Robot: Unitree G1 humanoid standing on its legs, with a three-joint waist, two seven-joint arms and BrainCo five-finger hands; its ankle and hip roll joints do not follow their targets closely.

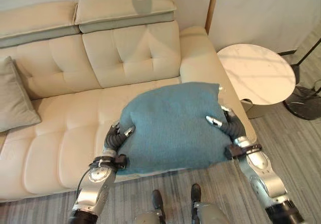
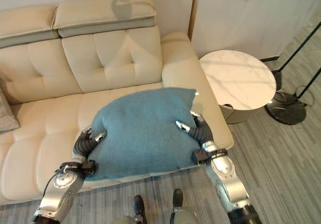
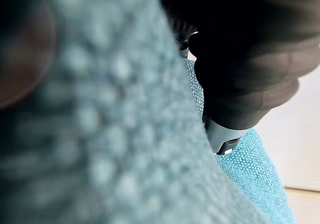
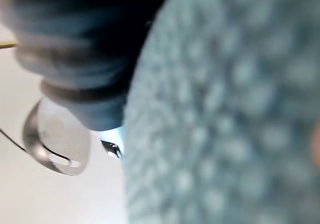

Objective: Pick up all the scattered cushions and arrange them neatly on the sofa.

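You see a round white marble side table (image 1: 257,73) at right, a grey striped floor (image 1: 296,144), and a black lamp base (image 1: 303,103).

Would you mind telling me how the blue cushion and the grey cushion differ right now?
The blue cushion is teal and held between the left hand and the right hand, thumbs over its top face; the grey cushion is pale grey, with no hand on it. The blue cushion lies roughly flat over the sofa's front edge near its right arm; the grey cushion leans against the backrest at the far left. Both are soft and squarish.
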